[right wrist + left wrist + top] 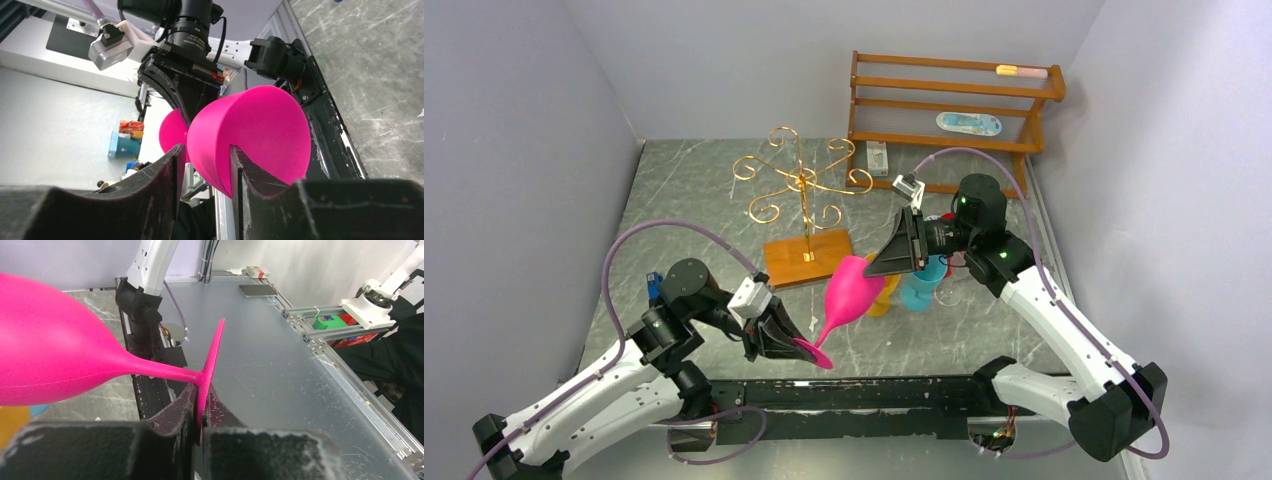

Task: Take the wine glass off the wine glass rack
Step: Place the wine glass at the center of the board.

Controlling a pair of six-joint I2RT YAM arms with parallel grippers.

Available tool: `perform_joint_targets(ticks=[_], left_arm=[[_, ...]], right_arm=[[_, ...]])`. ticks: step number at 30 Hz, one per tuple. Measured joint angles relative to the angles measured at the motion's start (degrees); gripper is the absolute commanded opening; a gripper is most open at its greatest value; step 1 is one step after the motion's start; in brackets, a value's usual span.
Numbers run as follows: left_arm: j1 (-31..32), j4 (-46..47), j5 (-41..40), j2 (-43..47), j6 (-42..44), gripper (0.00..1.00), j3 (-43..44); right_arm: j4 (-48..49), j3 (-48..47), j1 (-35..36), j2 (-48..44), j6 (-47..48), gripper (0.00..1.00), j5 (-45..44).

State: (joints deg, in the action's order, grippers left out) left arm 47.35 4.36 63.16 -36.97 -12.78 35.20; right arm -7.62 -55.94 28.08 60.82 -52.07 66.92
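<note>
The pink wine glass (854, 290) hangs tilted in the air between my two arms, off the gold wire wine glass rack (804, 185), whose curled arms are bare. My left gripper (799, 345) is shut on the rim of the glass's flat foot (212, 355); the stem and bowl (50, 360) stretch away to the right. My right gripper (206, 155) straddles the bowl's rim (260, 130). One finger sits inside the bowl and the other is outside the wall, not yet closed on it. From above, the right gripper (879, 265) covers the mouth of the bowl.
The rack's orange-brown base (809, 258) lies just behind the glass. A turquoise cup (921, 290) and an orange one (882, 300) stand under the right arm. A slatted wooden shelf (954, 100) fills the back right, with a small white box (877, 157) beside it.
</note>
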Motion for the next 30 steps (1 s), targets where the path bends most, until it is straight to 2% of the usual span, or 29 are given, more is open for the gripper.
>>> perform_joint_targets(ticks=[5,8,13,24,25,27,30], left_arm=[[0.0,-1.73,0.04,-0.17,1.77,0.05,0.76],[0.0,-1.77,0.11,-0.2,1.92,0.05,0.9],[0.09,-0.28,0.96,-0.22,0.94,0.05,0.9],[0.11,-5.53,1.29,-0.5,4.04,0.05,2.82],[0.11,-5.86,1.29,-0.5,4.33,0.05,2.95],[0.11,-6.4,1.38,-0.5,4.94,0.05,3.02],[0.11,-6.62,1.4,-0.72,5.25,0.05,3.15]], right_arm=[[-0.31,-0.94,0.22,0.26,0.66,0.5,1.27],[-0.7,-1.95,1.14,0.85,1.66,0.45,1.33],[-1.64,-2.19,2.71,1.05,3.48,0.29,1.38],[-1.22,-1.14,2.82,-0.11,3.04,0.27,0.83],[-0.72,-1.03,2.86,-0.44,2.69,0.28,0.83],[0.85,-0.39,2.91,-1.14,1.57,0.39,0.79],[1.92,0.24,2.95,-1.46,0.17,0.43,0.24]])
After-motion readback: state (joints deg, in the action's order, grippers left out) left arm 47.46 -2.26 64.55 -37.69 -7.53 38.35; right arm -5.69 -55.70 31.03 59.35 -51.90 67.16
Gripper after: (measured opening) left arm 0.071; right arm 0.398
